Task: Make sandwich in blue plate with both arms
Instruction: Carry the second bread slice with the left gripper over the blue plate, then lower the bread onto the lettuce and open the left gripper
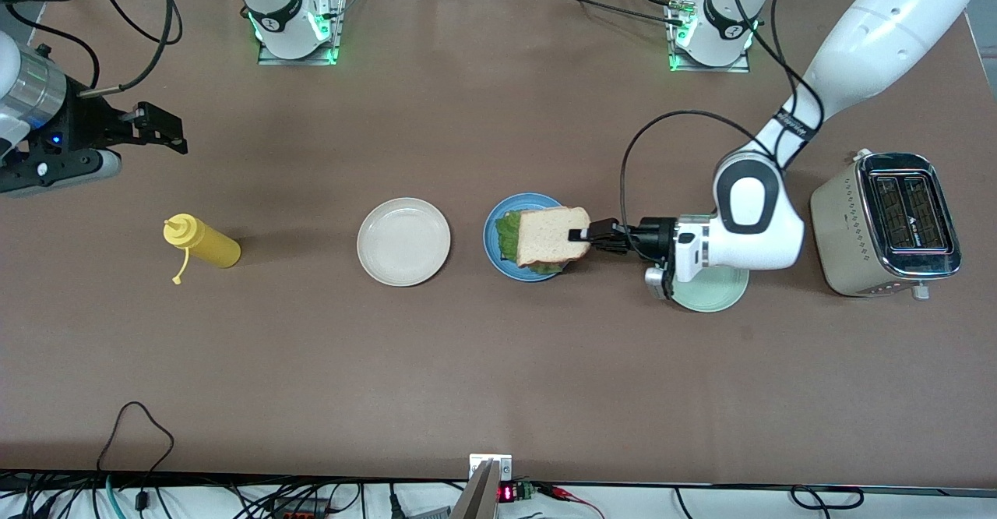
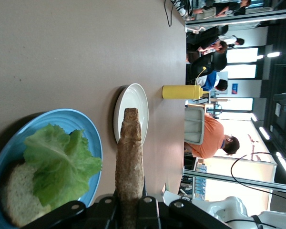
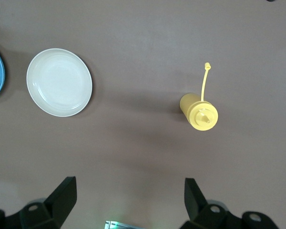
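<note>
- The blue plate [image 1: 494, 248] is taken as the landmark; it sits mid-table, between the cream-white plate [image 1: 403, 241] and the mint-green plate [image 1: 713, 291].
- On the blue plate lie a bottom bread slice [image 2: 18, 200] and a lettuce leaf [image 2: 57, 162]; the sandwich is incomplete, lacking its top.
- The left gripper [image 1: 581, 234] hangs over the blue plate's rim on the side toward the left arm's end of the table, clamped narrowly on the edge of the top bread slice [image 1: 551, 235].
- That slice is held above the lettuce, not yet resting on it, as the left wrist view indicates.
- Handling judgement: the bread is light, fairly stiff from toasting, but crumbly; a crust-edge pinch suits it, and hard squeezing could break it.
- The lettuce is soft and crinkly, and is likely to shift under a dragged slice; lowering the slice flat is advised.
- The right gripper [image 1: 160, 125] waits with fingers wide and empty, well apart from the blue plate, over bare table toward the right arm's end.
- A yellow squeeze bottle [image 1: 204, 243] stands well apart from the blue plate, past the cream-white plate.
- A toaster [image 1: 888, 224] stands toward the left arm's end, past the mint-green plate.
</note>
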`<action>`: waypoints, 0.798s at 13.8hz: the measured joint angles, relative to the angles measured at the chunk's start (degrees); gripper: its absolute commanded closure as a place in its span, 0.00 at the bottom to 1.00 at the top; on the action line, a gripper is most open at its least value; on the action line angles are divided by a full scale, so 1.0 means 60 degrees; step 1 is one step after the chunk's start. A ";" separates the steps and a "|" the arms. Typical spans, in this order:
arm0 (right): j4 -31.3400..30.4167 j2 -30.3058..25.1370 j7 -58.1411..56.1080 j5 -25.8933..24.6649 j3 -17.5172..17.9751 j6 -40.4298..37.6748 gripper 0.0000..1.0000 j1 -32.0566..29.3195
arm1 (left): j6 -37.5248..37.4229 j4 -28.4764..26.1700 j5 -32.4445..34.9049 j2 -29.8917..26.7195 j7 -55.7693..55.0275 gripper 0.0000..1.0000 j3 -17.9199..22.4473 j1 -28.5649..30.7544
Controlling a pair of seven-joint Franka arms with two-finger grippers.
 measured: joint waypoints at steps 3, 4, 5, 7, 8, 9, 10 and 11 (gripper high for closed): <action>-0.0237 -0.0420 0.0033 0.0000 0.0007 0.0089 0.00 -0.0084 | 0.0219 -0.0044 -0.0591 0.0842 0.1247 1.00 0.0005 -0.0099; -0.0298 -0.0538 0.0038 0.0000 0.0007 0.0110 0.00 -0.0095 | 0.0296 -0.0047 -0.0604 0.1035 0.1431 1.00 0.0006 -0.0138; -0.0325 -0.0620 0.0039 0.0000 0.0007 0.0117 0.00 -0.0102 | 0.0373 -0.0049 -0.0605 0.1177 0.1514 1.00 0.0012 -0.0185; -0.0321 -0.0662 0.0038 0.0000 0.0007 0.0196 0.00 -0.0131 | 0.0544 -0.0055 -0.0605 0.1377 0.1602 0.99 0.0041 -0.0348; -0.0307 -0.0647 0.0038 0.0000 0.0007 0.0250 0.00 -0.0154 | 0.0642 -0.0056 -0.0605 0.1436 0.1679 0.99 0.0134 -0.0484; -0.0271 -0.0607 0.0038 0.0001 0.0007 0.0270 0.00 -0.0177 | 0.0716 -0.0055 -0.0605 0.1482 0.1787 0.95 0.0245 -0.0610; -0.0231 -0.0553 0.0038 0.0003 0.0006 0.0276 0.00 -0.0192 | 0.0760 -0.0053 -0.0605 0.1508 0.1875 0.84 0.0370 -0.0706; -0.0203 -0.0511 0.0038 0.0003 0.0007 0.0278 0.00 -0.0194 | 0.0765 -0.0052 -0.0605 0.1510 0.1927 0.43 0.0518 -0.0787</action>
